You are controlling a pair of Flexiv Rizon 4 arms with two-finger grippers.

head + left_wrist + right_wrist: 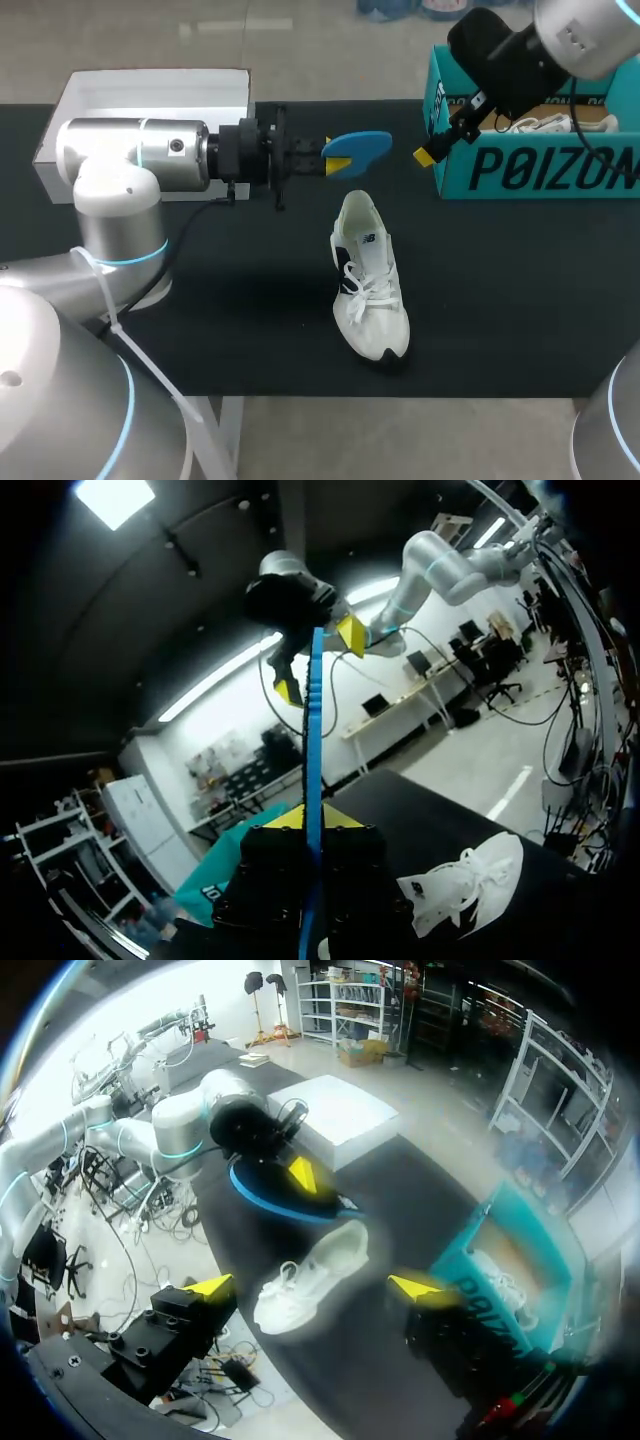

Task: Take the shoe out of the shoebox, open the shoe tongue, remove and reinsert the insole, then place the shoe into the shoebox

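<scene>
Step in hand (my reading): insole is out, reinsertion pending. Left gripper is clenched on the blue insole, held in the air over the far middle of the table. Right gripper is released and empty, just beside the left wall of the teal shoebox. White shoe lies on the table near the middle of the front edge, heel toward the far edge and toe toward the front. To do it well, the right gripper should pin the heel collar or lift the tongue so the mouth gapes. The left should tip the insole's leading end down, slide it along the sole toward the toe, and let go only once it seats flat. An unpinned shoe would likely skid. Left wrist view shows the insole edge-on, pinched between both fingers, a grip the head view leaves unclear. Right wrist view shows its own fingers wide apart. Both it and the head view give the shoe's lie against the table edges.
</scene>
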